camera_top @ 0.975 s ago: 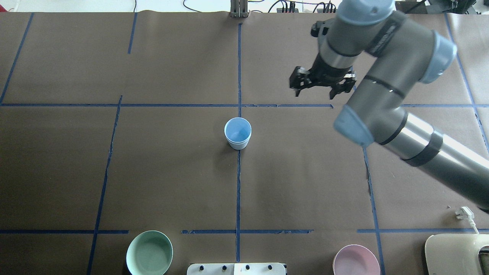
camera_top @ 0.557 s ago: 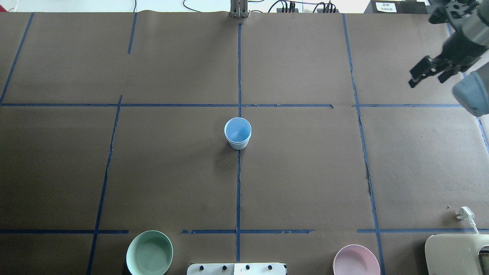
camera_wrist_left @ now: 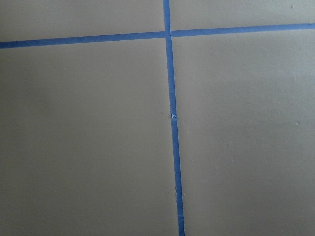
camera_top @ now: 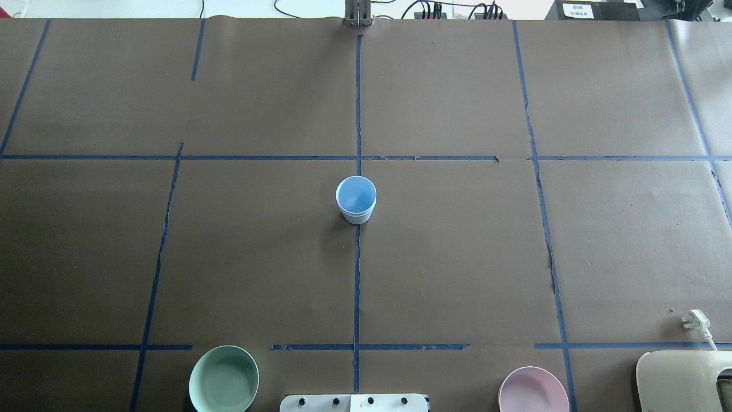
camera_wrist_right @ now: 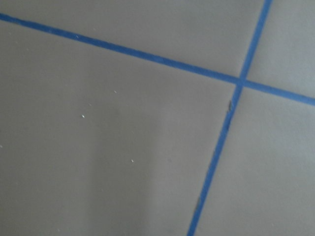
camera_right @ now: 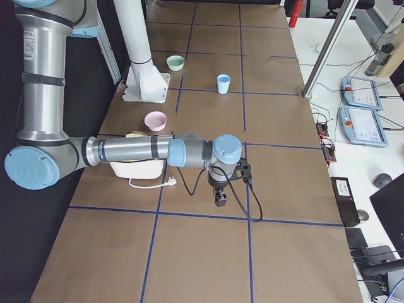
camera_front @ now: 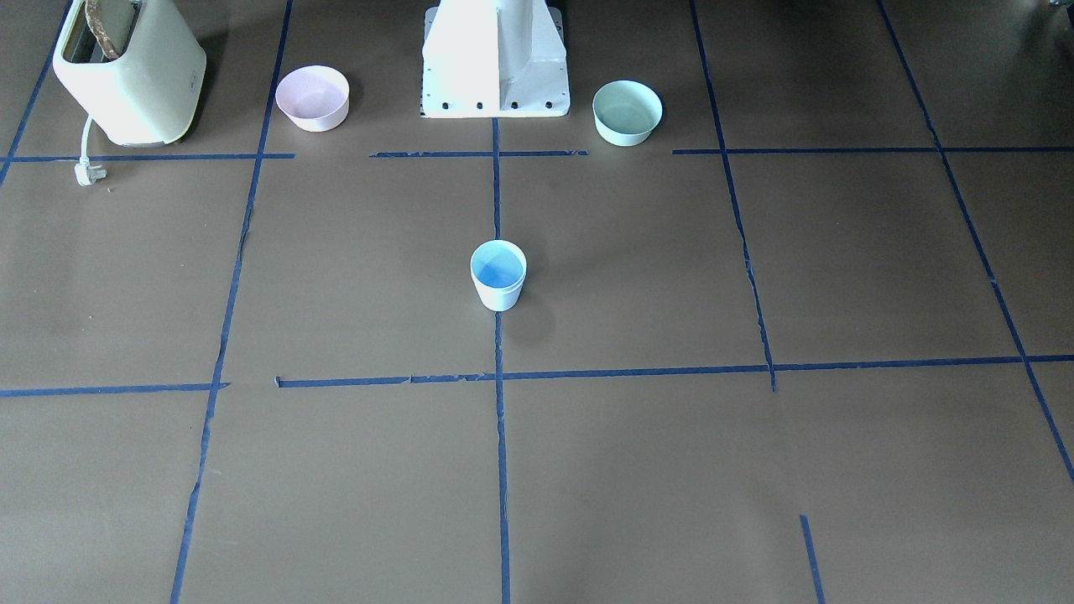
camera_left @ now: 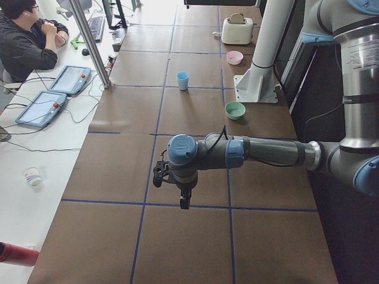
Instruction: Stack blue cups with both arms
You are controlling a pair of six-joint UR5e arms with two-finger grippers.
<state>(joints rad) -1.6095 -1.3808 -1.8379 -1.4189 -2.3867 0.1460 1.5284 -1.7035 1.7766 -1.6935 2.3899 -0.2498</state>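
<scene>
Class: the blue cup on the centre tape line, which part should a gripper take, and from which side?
Probably the rim wall of the blue cup, coming straight down from above, one of the jaws inside, one outside. It stands upright, mouth open, and tapers downward, so a side grip might slip.

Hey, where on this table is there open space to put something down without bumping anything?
Bare paper lies all around the blue cup at centre: both side squares and the whole far row. The robot's edge is crowded: mint-green bowl, white base, pink bowl, toaster and its plug.
</scene>
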